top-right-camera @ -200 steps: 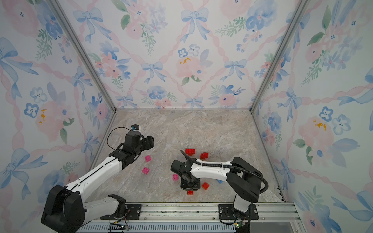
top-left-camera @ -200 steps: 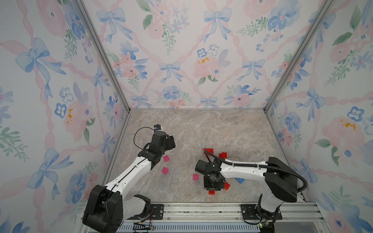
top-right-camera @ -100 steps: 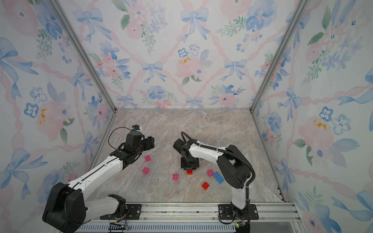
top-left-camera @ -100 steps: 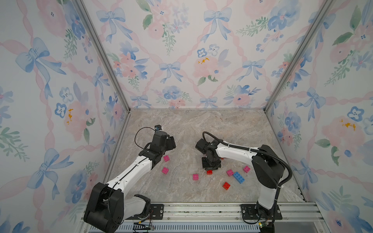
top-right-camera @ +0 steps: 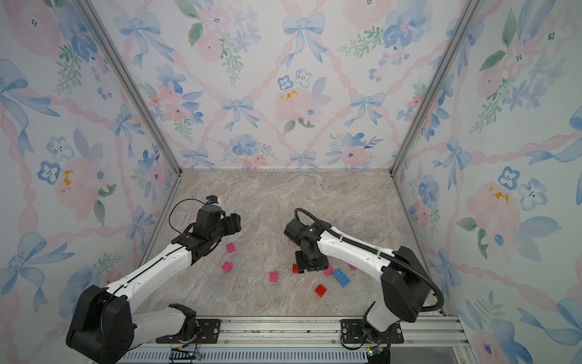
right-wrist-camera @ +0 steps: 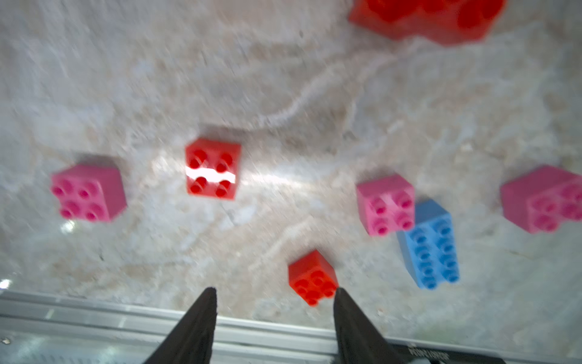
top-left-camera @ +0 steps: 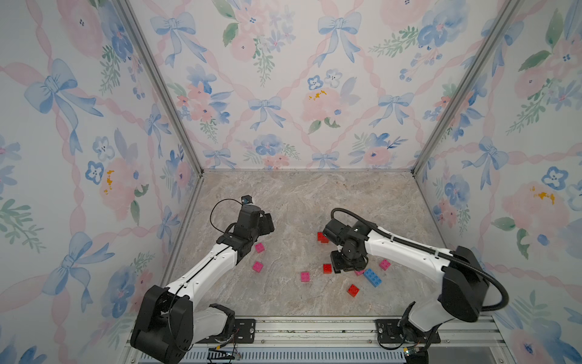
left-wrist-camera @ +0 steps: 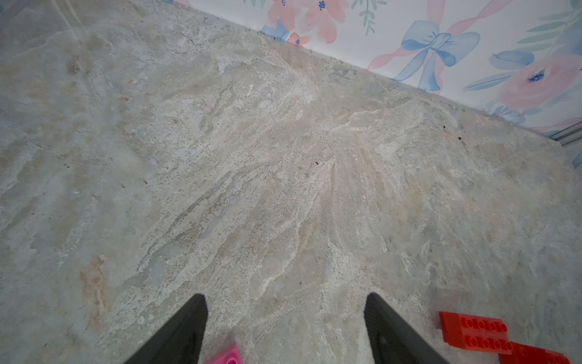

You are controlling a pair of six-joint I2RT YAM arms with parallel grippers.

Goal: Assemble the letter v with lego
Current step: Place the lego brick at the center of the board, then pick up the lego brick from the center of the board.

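Right gripper (right-wrist-camera: 274, 289) gapes empty above scattered lego (right-wrist-camera: 213, 168) near the front rail (right-wrist-camera: 94, 318).

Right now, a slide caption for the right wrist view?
Open right gripper above a table scattered with pink bricks, red bricks and one long blue brick.

Scattered lego bricks (top-right-camera: 273, 276) on marbled tabletop (top-right-camera: 283, 195)

The right wrist view is blurred throughout: beyond the right claw (right-wrist-camera: 274, 290), a red brick (right-wrist-camera: 425, 19) and, off to one side, a pink brick (right-wrist-camera: 544, 201) run off the edges. Beside one finger of the left claw (left-wrist-camera: 285, 296), a second pink brick (left-wrist-camera: 225, 357) is cropped.
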